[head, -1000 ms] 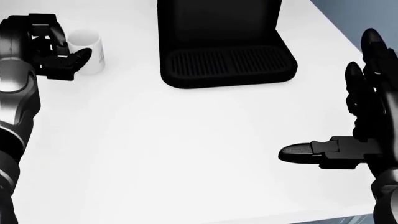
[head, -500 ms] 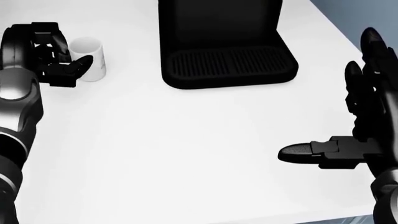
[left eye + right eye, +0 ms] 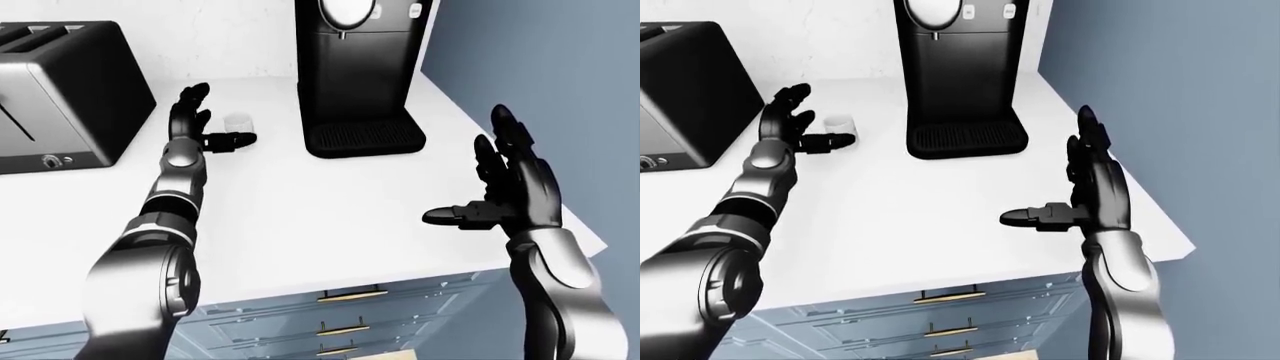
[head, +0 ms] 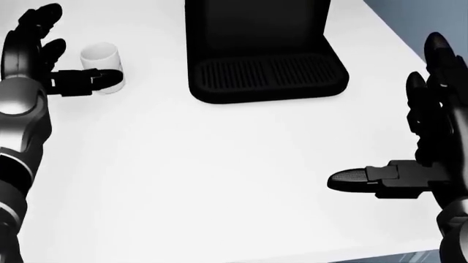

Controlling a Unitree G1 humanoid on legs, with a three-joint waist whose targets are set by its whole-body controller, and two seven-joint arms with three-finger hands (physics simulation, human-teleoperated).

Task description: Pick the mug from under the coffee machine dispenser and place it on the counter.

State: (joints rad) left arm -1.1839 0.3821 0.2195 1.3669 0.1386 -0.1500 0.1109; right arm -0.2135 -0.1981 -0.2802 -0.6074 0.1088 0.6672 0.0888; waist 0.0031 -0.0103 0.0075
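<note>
A small white mug (image 4: pixel 100 59) stands upright on the white counter (image 4: pixel 219 164), left of the black coffee machine (image 4: pixel 263 49). The machine's drip tray (image 4: pixel 269 75) is bare. My left hand (image 4: pixel 51 55) is open beside the mug, its fingers raised and its thumb stretched across the mug's near side; nothing is held. My right hand (image 4: pixel 410 137) is open and empty at the right of the head view, above the counter's right part.
A toaster (image 3: pixel 60 94) stands at the left of the left-eye view. The counter's right edge (image 3: pixel 560 217) lies just beyond my right hand, with a blue wall behind. Drawers (image 3: pixel 340 315) show below the counter.
My left hand has opened: its fingers were curled in beside the mug and now stand spread and raised beside it. The mug stays on the counter. My right hand has not moved.
</note>
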